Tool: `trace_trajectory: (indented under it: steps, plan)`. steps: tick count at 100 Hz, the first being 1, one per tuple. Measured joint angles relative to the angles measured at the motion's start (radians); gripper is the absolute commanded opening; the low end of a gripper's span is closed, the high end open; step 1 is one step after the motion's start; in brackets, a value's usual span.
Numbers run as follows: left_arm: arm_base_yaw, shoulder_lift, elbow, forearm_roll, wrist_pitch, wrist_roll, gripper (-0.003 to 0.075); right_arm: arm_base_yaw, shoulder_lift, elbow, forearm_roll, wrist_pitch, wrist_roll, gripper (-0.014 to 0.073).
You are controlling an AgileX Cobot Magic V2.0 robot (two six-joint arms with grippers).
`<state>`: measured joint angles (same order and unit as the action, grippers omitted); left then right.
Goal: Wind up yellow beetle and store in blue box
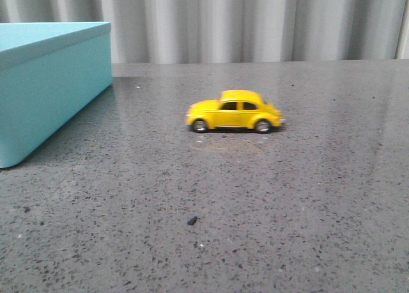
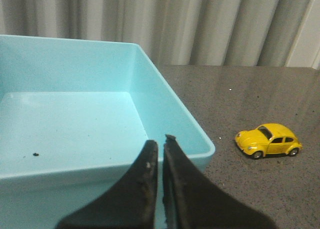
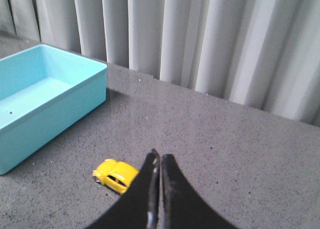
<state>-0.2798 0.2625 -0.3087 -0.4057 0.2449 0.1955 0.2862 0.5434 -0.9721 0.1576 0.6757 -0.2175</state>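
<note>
The yellow beetle (image 1: 234, 111) stands on its wheels in the middle of the grey table, nose pointing left toward the blue box (image 1: 45, 82). That box sits at the far left with no lid on it, and its inside (image 2: 65, 124) holds only a dark speck. My left gripper (image 2: 160, 143) hangs shut above the box's near corner, well apart from the beetle (image 2: 269, 140). High over the table, my right gripper (image 3: 160, 157) is also shut with nothing in it; the beetle (image 3: 116, 175) lies below and beside its fingers. Neither gripper shows in the front view.
A pleated grey curtain (image 1: 255, 21) closes off the back of the speckled tabletop (image 1: 255, 197). A small dark crumb (image 1: 192, 221) lies on the table in front of the beetle.
</note>
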Motion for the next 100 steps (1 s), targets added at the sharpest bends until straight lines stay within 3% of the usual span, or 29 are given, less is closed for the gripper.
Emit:
trace_trajectory:
  steps: [31,60,75,85,100]
  plan:
    - [0.0,0.1,-0.122,0.0,0.034,0.155,-0.0021,0.0,-0.09,0.022,0.0,-0.064,-0.004,-0.0041]
    - [-0.002,0.392,-0.359,0.001,0.125,0.36,-0.002,0.0,-0.09,0.026,0.0,-0.065,-0.004,-0.0041]
    - [-0.06,0.557,-0.519,0.021,0.204,0.4,-0.0014,0.0,-0.09,0.026,-0.008,-0.049,-0.004,-0.0041]
    - [-0.117,0.674,-0.621,0.071,0.254,0.409,0.008,0.0,-0.09,0.026,-0.011,-0.033,-0.004,-0.0041]
    - [-0.185,0.831,-0.774,0.149,0.347,0.409,0.0358,0.0,-0.09,0.026,-0.011,-0.031,-0.004,-0.0041]
